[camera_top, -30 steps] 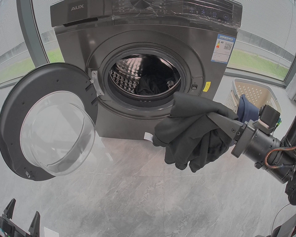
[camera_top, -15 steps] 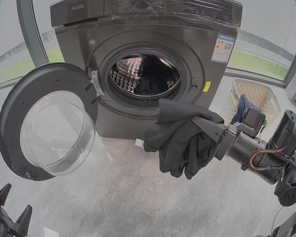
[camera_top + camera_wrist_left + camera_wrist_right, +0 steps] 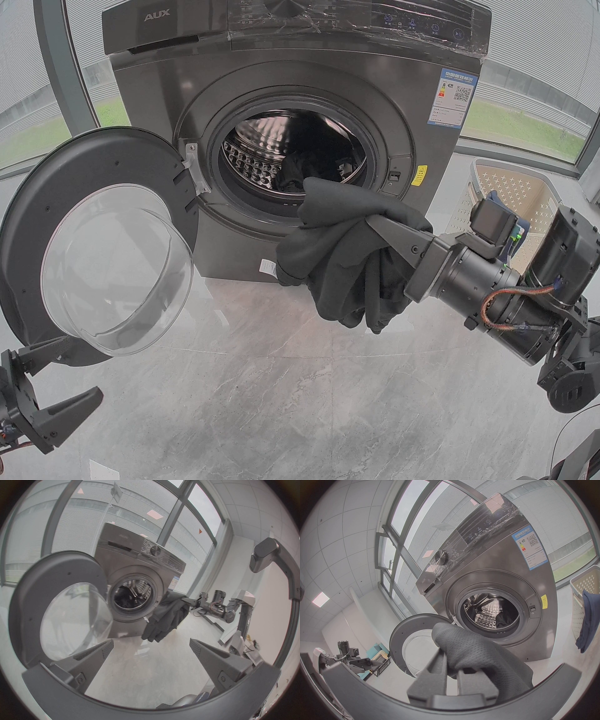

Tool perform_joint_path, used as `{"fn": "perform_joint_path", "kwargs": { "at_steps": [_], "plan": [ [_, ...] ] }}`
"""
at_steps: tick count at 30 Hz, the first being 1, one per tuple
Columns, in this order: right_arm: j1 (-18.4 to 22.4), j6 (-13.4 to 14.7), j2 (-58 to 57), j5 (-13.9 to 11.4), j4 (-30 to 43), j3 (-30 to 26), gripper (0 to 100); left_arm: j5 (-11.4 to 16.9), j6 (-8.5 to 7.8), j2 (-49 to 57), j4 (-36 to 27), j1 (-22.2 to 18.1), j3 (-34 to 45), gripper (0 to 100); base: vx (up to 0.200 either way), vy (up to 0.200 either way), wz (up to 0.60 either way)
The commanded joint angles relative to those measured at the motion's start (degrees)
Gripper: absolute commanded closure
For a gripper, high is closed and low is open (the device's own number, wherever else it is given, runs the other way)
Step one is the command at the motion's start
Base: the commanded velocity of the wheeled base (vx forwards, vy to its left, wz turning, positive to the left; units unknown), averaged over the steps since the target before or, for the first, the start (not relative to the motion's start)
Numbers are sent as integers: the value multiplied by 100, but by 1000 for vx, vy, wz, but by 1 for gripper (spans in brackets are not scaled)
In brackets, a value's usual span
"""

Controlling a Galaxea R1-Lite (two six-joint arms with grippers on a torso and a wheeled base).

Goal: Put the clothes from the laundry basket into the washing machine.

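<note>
The right gripper (image 3: 375, 225) is clamped on a dark garment (image 3: 331, 256), which it holds in the air just in front of the lower lip of the washing machine's (image 3: 156, 81) drum opening (image 3: 262, 150). Most of the cloth hangs in loose folds below the fingers. The step in hand looks like carrying this piece into the drum, where another dark item (image 3: 300, 172) already lies. To do it well, the load should probably come up enough for the hanging folds to clear the lip. The gripper should then go in well past the rim before it lets go, so that no tail of cloth is left draped over the seal (a trailing sleeve would likely foul the door later). The door (image 3: 94, 162) stands swung wide to the left, out of the path, so a straight approach through the middle of the opening seems safe. The left gripper (image 3: 84, 369) sits low near the door with its fingers apart, holding nothing. The laundry basket (image 3: 550, 187) stands to the right of the machine with a blue garment (image 3: 589, 617) over its rim, seemingly next.
</note>
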State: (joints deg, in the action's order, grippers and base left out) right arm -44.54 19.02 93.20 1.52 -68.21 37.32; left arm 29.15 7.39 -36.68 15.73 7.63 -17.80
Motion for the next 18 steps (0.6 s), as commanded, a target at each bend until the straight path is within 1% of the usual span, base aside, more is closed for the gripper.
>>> {"fn": "perform_joint_path", "kwargs": {
  "at_steps": [1,2,5,8,9,10,13,18],
  "plan": [
    [-72,-3,260,6,-96,311,100,21,35,-1008,361,573,-92,0,0,0,0],
    [-98,-12,304,-38,-79,443,100,12,35,-1394,572,705,-145,0,0,0,0],
    [-151,-3,375,-170,-96,584,100,21,17,-1957,985,863,-136,0,0,0,0],
    [-151,-3,419,-231,-96,681,100,12,8,-2484,1433,1153,-136,0,0,0,0],
    [-151,-3,419,-231,-96,681,100,12,8,-2484,1433,1153,-136,0,0,0,0],
    [-151,5,419,-284,-88,733,100,-6,0,-2774,1671,1267,-154,0,0,0,0],
    [-151,14,419,-302,-70,821,100,-6,0,-3196,1908,1329,-224,0,0,0,0],
    [-195,129,419,-311,-88,830,100,-6,0,-3917,2145,1504,-268,0,0,0,0]
  ]
}}
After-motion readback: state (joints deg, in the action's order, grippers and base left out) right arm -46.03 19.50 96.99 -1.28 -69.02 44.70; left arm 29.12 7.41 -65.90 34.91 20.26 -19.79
